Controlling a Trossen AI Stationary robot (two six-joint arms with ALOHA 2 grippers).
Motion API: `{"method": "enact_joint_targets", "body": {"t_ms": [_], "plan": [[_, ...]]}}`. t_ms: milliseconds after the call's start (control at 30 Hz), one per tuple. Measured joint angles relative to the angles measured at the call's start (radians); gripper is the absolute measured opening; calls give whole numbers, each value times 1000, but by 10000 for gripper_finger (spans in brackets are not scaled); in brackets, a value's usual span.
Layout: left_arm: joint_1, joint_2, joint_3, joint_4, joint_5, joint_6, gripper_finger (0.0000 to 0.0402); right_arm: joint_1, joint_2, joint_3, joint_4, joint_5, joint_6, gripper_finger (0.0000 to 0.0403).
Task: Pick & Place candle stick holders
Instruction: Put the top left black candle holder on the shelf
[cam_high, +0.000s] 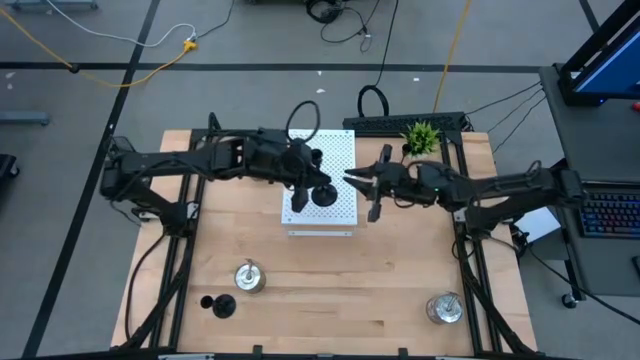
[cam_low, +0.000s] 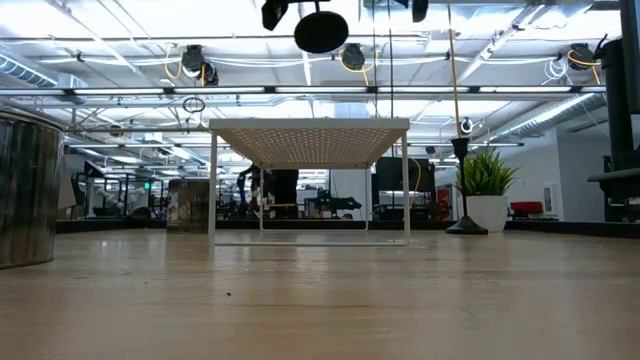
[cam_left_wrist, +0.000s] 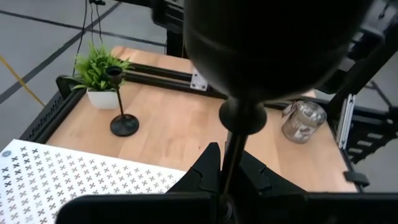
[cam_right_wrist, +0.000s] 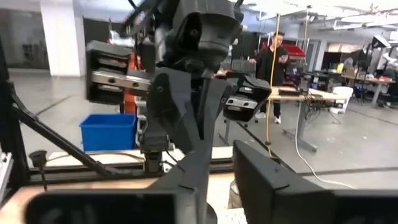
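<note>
My left gripper is over the white perforated board, shut on a black candle stick holder whose cup fills the top of the left wrist view. The same holder shows high above the board in the low view. My right gripper is open and empty just to the right of it, fingers pointing at the left gripper. Another black holder stands on its base beside the potted plant. A silver holder and a black one stand near left, and a silver one stands near right. My left gripper pinches the black holder's thin stem between its two fingers. The fingers come from the table's left, slanting down. The round base hangs below the fingertips, toward the table's near side. The holder is tilted and lifted clear of the board.
The white board stands on thin legs at the table's far middle. The plant in its white pot is at the far right. A silver holder looms close at the low view's left. Bare wood lies across the near middle.
</note>
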Motion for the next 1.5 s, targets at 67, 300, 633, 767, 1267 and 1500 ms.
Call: {"method": "enact_joint_targets", "body": {"t_ms": [67, 300, 633, 767, 1267, 1500], "plan": [[-1, 4, 1, -10, 0, 15, 11, -5, 19, 26, -18, 1, 0, 107], [-6, 3, 1, -6, 0, 29, 11, -6, 66, 60, -6, -1, 0, 186], [-30, 50, 3, 21, 1, 38, 11, -42, 124, 106, 0, -110, 58, 216], [-32, 74, 2, 42, 1, 43, 11, -70, 134, 106, 17, -182, 122, 212], [-23, 76, 1, 65, 19, 41, 11, -92, 133, 106, 9, -183, 159, 210], [-24, 75, 1, 92, 25, 41, 11, -92, 133, 105, 9, -184, 159, 192]]}}
